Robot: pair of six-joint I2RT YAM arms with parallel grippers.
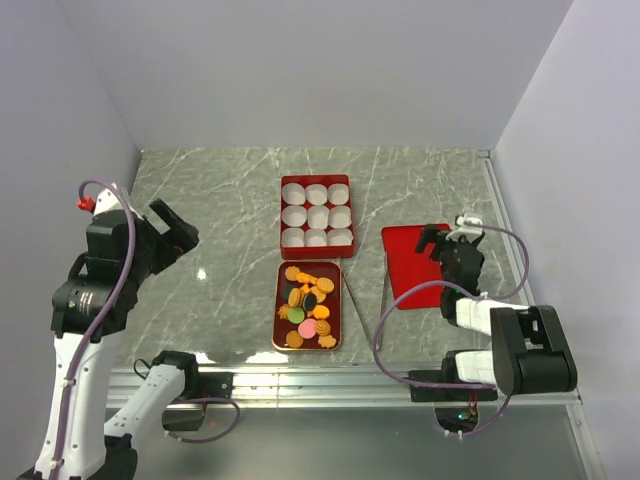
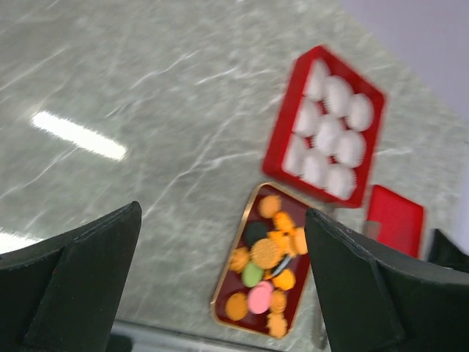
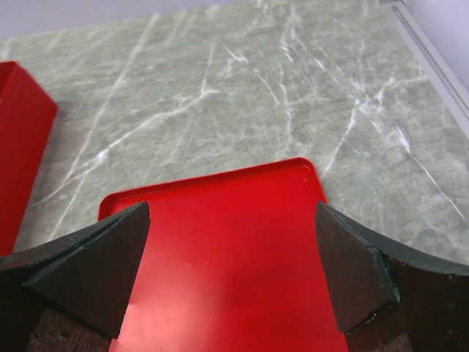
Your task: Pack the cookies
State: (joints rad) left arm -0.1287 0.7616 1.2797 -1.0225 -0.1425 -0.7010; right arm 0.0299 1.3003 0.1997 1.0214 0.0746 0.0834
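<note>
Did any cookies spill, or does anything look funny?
Nothing stands out. The cookies all lie inside their tray, the nine paper cups sit in neat rows in the red box, and the red lid lies flat beside them.

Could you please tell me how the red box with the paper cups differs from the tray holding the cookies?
The red box holds nine white paper cups in a tidy grid, all empty; the tray holds the cookies in a loose heap. The red box is bright red, while the tray is darker with a gold rim. The red box lies farther back, the tray nearer. Both are rectangular and lie flat.
</note>
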